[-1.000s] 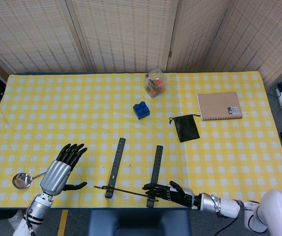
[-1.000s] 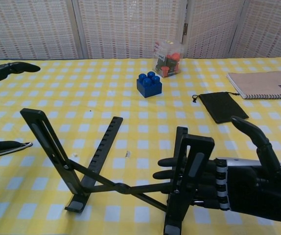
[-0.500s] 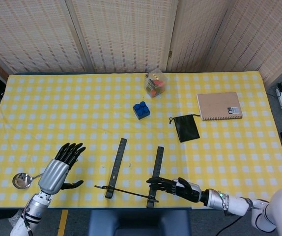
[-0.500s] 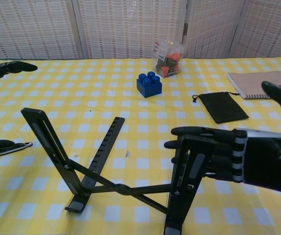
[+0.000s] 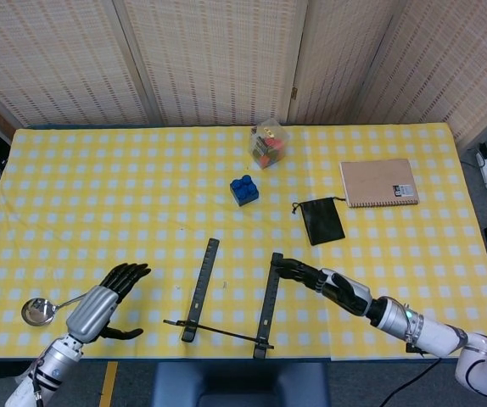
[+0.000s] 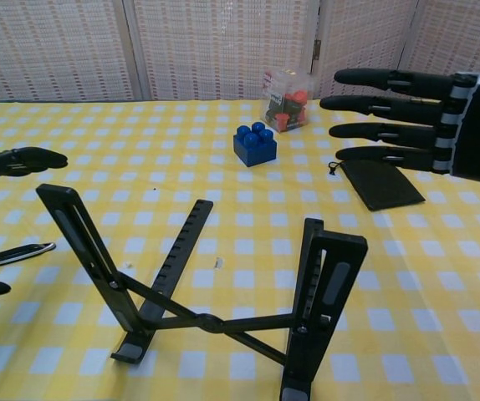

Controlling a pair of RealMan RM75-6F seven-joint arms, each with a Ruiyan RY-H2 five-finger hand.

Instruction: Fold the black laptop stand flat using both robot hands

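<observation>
Fingers of both hands spread, holding nothing, the right one above the laptop stand [image 5: 231, 297]; spoon [image 5: 38, 310] beside left hand [image 5: 99, 303].

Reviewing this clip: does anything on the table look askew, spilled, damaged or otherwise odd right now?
Nothing looks spilled or broken. The black laptop stand stands unfolded near the front edge, both arms raised, with neither hand on it: the right hand hovers above it with fingers spread, the left hand off to the side by a spoon.
</observation>
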